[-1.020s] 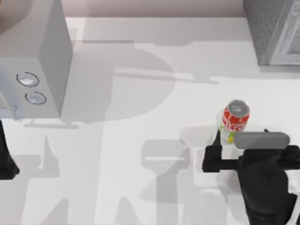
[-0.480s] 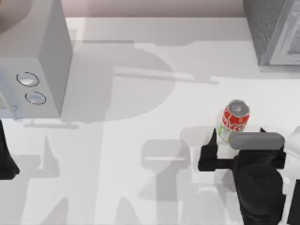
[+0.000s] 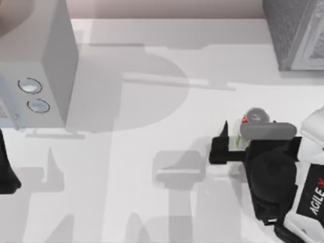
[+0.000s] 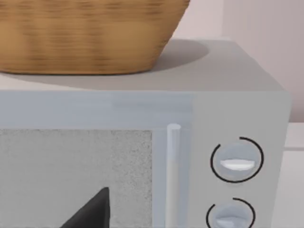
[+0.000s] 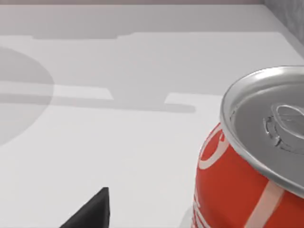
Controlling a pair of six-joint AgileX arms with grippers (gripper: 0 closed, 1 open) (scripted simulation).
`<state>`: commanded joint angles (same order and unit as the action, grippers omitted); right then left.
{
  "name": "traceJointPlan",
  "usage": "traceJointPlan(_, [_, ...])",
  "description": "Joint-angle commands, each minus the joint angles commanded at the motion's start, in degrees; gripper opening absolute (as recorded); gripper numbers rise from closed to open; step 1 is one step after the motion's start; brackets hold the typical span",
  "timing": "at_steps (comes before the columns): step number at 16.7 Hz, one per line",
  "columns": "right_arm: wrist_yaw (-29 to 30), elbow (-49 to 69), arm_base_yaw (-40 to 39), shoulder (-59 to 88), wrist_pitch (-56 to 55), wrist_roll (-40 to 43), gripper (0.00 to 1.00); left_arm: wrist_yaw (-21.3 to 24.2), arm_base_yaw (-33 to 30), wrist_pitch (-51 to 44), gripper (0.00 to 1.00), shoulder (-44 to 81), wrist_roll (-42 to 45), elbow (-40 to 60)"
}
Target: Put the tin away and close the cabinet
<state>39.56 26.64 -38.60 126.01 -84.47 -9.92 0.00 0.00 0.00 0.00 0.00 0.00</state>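
- Top view: the right gripper (image 3: pixel 238 132) sits at the table's (image 3: pixel 152 152) right side, its body just on the near side of the tin (image 3: pixel 251 117). One dark finger (image 3: pixel 223 137) stands just beside the tin, on the side toward the table's middle; the other is hidden under the wrist. The jaws look spread around the tin, with a gap between the finger and the tin. The tin stands upright, silver top showing. The cabinet (image 3: pixel 293 33) is well beyond the gripper, in the far right corner. The left arm (image 3: pixel 6 169) is parked at the left edge, near the pale box with two dials (image 3: pixel 35 76).
- Left wrist view: the box with dials (image 4: pixel 228 161) is close ahead, a wicker basket (image 4: pixel 85 33) on top of it; one dark fingertip (image 4: pixel 90 211) shows.
- Right wrist view: the tin (image 5: pixel 251 180) is close, upright on the table (image 5: pixel 118 118), well apart from the one visible fingertip (image 5: pixel 92 211).
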Motion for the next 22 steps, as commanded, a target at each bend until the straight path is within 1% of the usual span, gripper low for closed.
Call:
traceJointPlan(2, [-1.72,2.09,1.79,1.18,0.53,0.59,1.00,0.00,0.00,0.00,1.00,0.00,0.00,0.00])
traceJointPlan(6, [-1.90,2.29,1.98,1.30,0.59,0.65,1.00,0.00,0.00,0.00,1.00,0.00,0.00,0.00])
traceJointPlan(19, [-1.90,2.29,1.98,1.30,0.59,0.65,0.02,0.00,0.00,0.00,1.00,0.00,0.00,0.00])
traceJointPlan(20, [-1.90,2.29,1.98,1.30,0.59,0.65,0.00,0.00,0.00,0.00,1.00,0.00,0.00,0.00])
traceJointPlan(22, [-1.90,2.29,1.98,1.30,0.59,0.65,0.00,0.00,0.00,0.00,1.00,0.00,0.00,0.00])
